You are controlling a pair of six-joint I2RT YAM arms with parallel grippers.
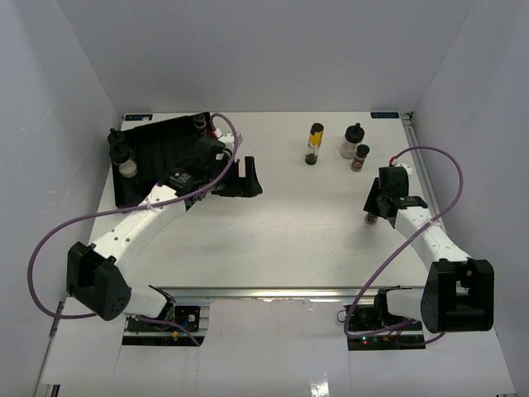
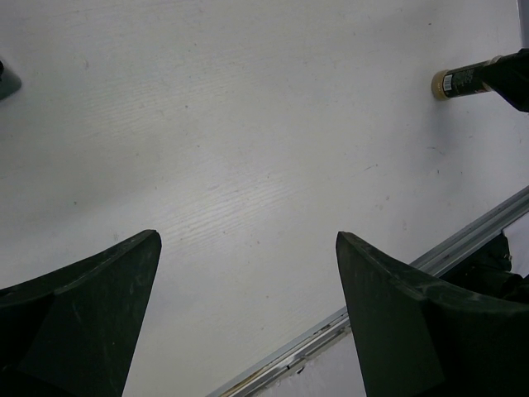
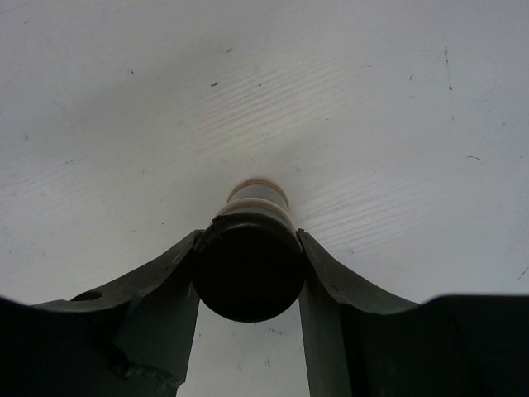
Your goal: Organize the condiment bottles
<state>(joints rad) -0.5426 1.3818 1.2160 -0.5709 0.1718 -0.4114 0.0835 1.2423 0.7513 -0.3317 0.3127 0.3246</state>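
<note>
My right gripper is shut on the black cap of a small jar with pale contents. In the top view this gripper holds the jar upright at the table's right side; I cannot tell whether its base touches the table. The held jar also shows in the left wrist view. My left gripper is open and empty over bare table, just right of the black ribbed tray. A slim bottle with a yellow band, a clear jar and a dark brown jar stand at the back.
The tray holds a pale jar at its left end and a dark jar at its far right corner. A metal rail runs along the near table edge. White walls enclose the table on three sides.
</note>
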